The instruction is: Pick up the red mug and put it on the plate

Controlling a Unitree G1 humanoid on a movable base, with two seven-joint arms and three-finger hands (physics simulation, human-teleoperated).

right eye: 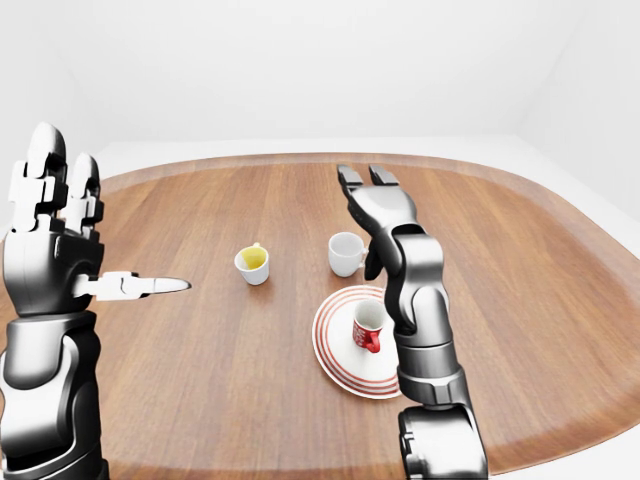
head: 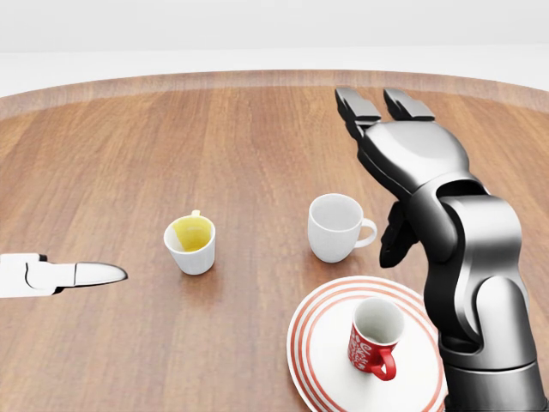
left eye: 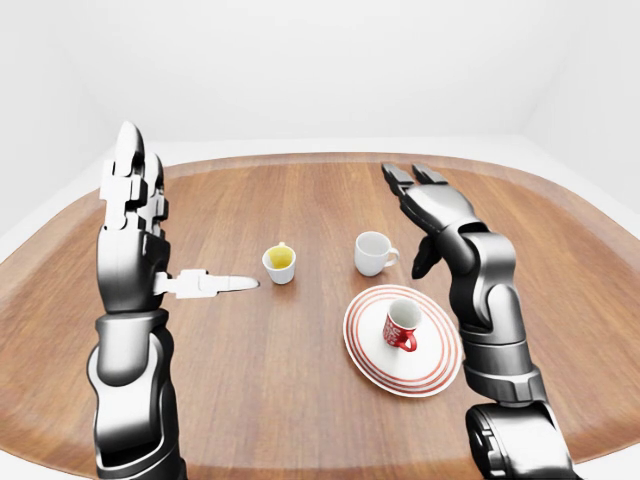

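The red mug (head: 374,337) with a white inside stands upright on the red-and-white striped plate (head: 319,356), handle toward the bottom of the head view. My right hand (head: 383,118) is open and raised above the table, up and to the right of the plate, holding nothing. My left hand (left eye: 132,205) is open and raised at the left of the left-eye view, its thumb (left eye: 205,284) pointing right. It is well apart from the mug.
A white mug (head: 335,227) stands just above the plate in the head view. A white cup with a yellow inside (head: 192,244) stands to its left. All rest on a round wooden table (left eye: 300,200) with white floor around it.
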